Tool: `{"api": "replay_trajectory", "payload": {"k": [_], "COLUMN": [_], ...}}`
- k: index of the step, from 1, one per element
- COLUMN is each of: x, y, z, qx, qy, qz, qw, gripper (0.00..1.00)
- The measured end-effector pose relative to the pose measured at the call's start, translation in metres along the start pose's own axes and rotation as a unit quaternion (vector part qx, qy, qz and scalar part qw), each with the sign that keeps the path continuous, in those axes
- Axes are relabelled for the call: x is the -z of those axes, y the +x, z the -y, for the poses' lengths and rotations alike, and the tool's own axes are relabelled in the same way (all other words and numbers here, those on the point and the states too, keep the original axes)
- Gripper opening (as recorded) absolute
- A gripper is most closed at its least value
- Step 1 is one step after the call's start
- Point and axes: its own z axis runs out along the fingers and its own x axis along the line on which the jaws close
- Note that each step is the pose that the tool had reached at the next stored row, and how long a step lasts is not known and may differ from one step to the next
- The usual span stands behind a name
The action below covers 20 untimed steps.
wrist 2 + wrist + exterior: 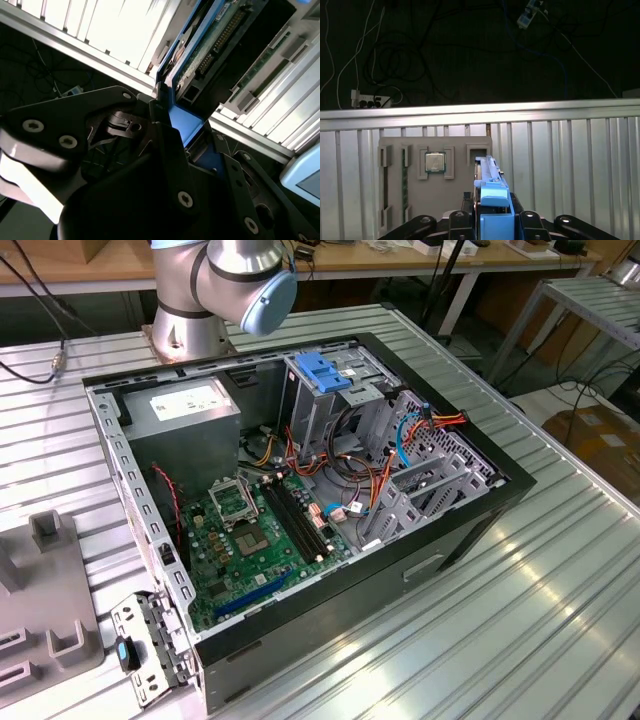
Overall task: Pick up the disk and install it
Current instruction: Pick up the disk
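The gripper [492, 222] has its black fingers [170, 150] pinched on one end of the disk [489, 175], one on each broad side of the bright blue bracket, with no gap between finger and plastic in both wrist views; the disk stands on its thin edge, its long axis running straight out from the fingers and away from the wrist, toward a square pocket on the far part of the grey fixture plate [455, 200]; whether it rests in a slot of that plate or hangs just clear of it I cannot tell. The plate lies on the ribbed metal table [570, 165] and holds a processor chip [434, 162] in a pocket near the disk; by my reading it is the grey plate at the exterior view's left, apart from the open computer case [350, 605] and its tall metal drive cage [312, 415] topped by a flat blue plate. The disk is a slim, rigid slab; smooth moulded plastic frames it; the second wrist view shows a green circuit board and a dark pin connector on one face; the fingers look matte and hard.
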Motion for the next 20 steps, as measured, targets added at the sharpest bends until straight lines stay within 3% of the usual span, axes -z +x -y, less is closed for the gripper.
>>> {"api": "replay_trajectory", "payload": {"k": [20], "x": [0.0075], "y": [-0.0003], "z": [-0.0001], "qx": [0.0], "qy": [0.0], "qz": [0.0], "qw": [1.0], "gripper": [0.37]}}
